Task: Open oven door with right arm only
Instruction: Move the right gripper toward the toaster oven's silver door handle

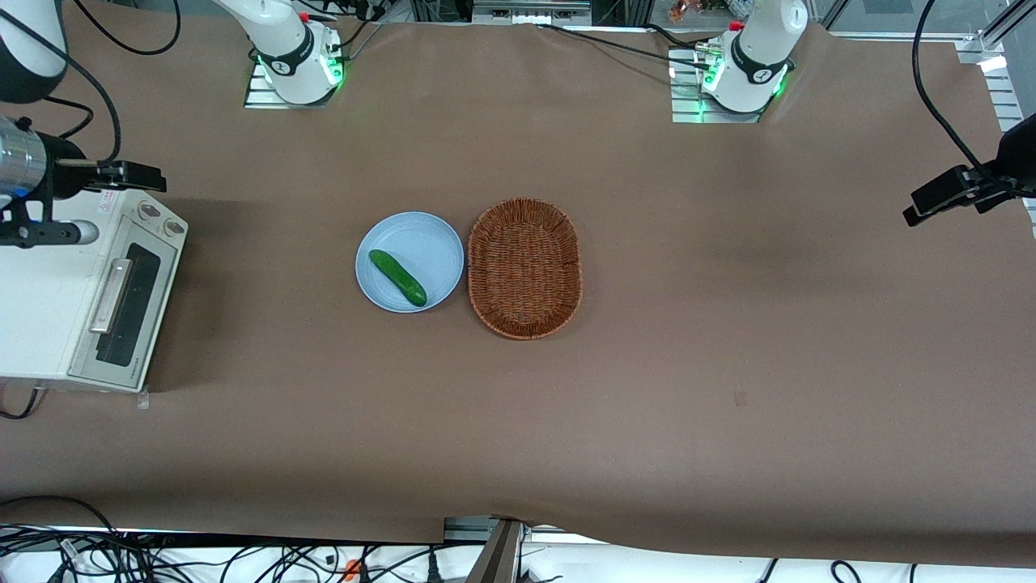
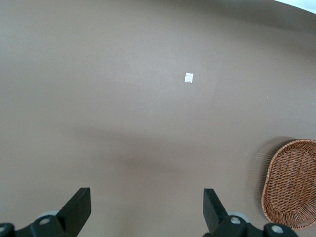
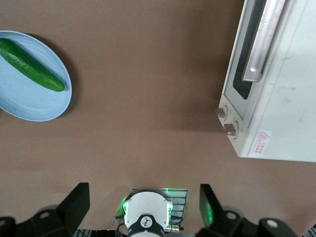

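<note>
The white toaster oven (image 1: 48,308) stands at the working arm's end of the table. Its oven door (image 1: 129,304) is shut, with a dark glass window and a silver bar handle (image 1: 112,295). In the right wrist view the door (image 3: 251,49), its handle (image 3: 264,39) and the two knobs (image 3: 227,121) show from above. The right arm's gripper (image 1: 133,176) hangs open in the air above the knob end of the oven, farther from the front camera than the handle. Nothing sits between its black fingers (image 3: 74,202), and the gripper (image 3: 142,197) touches nothing.
A light blue plate (image 1: 421,235) holding a green cucumber (image 1: 397,277) sits mid-table, beside a wicker basket (image 1: 524,267). The plate (image 3: 29,103) and the cucumber (image 3: 32,65) also show in the right wrist view, as does the right arm's base (image 3: 147,212).
</note>
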`<action>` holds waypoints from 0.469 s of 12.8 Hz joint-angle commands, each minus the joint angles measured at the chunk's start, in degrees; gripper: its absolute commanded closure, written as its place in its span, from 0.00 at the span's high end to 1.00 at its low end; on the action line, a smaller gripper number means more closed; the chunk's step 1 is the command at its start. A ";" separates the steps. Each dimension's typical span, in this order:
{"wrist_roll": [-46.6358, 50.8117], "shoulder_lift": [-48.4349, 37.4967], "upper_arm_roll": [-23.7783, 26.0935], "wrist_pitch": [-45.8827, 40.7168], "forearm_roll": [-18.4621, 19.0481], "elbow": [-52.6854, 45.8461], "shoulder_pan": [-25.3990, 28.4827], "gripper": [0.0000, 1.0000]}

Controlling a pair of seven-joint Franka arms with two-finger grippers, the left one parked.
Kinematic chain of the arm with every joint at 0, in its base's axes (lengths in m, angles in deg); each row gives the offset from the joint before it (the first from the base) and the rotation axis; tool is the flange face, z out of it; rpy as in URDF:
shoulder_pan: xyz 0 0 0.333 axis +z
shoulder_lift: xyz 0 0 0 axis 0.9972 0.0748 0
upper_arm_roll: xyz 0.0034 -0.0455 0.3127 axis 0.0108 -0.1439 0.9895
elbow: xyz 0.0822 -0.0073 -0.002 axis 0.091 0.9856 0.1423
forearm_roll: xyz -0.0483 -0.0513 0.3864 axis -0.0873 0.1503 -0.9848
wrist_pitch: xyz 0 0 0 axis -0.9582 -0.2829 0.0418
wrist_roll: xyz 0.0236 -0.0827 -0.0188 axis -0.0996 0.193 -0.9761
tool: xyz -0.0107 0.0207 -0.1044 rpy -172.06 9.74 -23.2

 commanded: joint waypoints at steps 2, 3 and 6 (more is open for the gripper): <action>-0.36 2.49 0.25 0.20 -0.16 -0.50 -0.37 0.92; -0.36 3.20 0.25 0.73 -0.16 -0.50 -0.46 0.86; -1.06 5.31 0.25 2.40 0.18 -0.42 -0.63 0.59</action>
